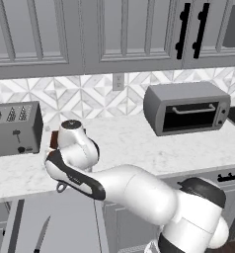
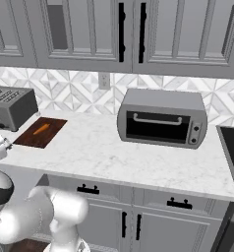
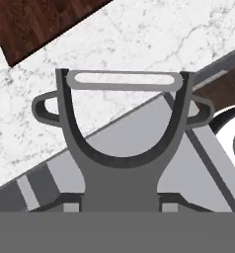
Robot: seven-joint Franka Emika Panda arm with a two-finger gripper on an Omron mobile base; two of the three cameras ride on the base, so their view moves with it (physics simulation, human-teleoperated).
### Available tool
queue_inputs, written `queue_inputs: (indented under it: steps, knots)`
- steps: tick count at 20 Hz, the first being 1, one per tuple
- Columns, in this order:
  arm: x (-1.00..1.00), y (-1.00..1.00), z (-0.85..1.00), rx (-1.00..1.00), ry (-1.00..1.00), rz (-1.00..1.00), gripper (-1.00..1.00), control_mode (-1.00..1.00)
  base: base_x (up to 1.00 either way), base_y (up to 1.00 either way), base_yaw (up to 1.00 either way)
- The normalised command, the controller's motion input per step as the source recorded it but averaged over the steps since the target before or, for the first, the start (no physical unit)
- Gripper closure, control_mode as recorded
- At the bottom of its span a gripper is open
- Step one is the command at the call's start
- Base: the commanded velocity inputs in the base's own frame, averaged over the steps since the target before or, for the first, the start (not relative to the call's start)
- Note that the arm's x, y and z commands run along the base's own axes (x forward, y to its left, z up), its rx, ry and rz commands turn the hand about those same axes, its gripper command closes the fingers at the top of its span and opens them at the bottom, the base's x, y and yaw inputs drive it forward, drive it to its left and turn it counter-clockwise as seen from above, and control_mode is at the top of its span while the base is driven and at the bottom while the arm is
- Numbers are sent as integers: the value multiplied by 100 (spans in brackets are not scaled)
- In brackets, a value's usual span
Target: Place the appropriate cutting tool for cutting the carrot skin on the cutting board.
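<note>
The short grey metal peeler with the wide forked head [image 3: 120, 143] sits in the two-finger gripper [image 3: 120, 205], its stubby handle running down between the small dark finger tips [image 3: 70, 203] so the jaws are closed on it; in the left base view its small looped side shows just under the hand [image 1: 61, 187], hanging at the front edge of the white marbled counter [image 1: 139, 143]. The step in hand, as I judge it, is carrying the peeler over to the flat dark reddish-brown wooden cutting board [image 2: 40, 132], which lies on the counter just beside the grey slotted toaster [image 2: 12, 106] with the small orange tapered carrot [image 2: 41, 129] resting on it. To do it well, the arm should lift clear of the counter edge, travel inward over the board, and lower the tool onto a bare part of the wood beside the carrot rather than on top of it, letting go only when the head is close to the surface. The peeler's long axis runs across the gripper's line of sight, handle back in the fingers and forked head with its slotted blade pointing away from the hand, toward the corner of the board seen in the hand view [image 3: 35, 24].
</note>
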Motion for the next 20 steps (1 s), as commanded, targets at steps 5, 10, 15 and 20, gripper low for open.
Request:
queue_inputs:
  steps: [5, 10, 15, 20]
  knots:
    - [100, 15, 1, 0, 0, -22, 100, -100, 0, 0, 0]
    - [99, 0, -6, 0, 0, -17, 100, -100, 0, 0, 0]
    - [91, 0, -33, -1, 1, -13, 100, -100, 0, 0, 0]
    - [76, 0, -41, -6, 1, -13, 100, -100, 0, 0, 0]
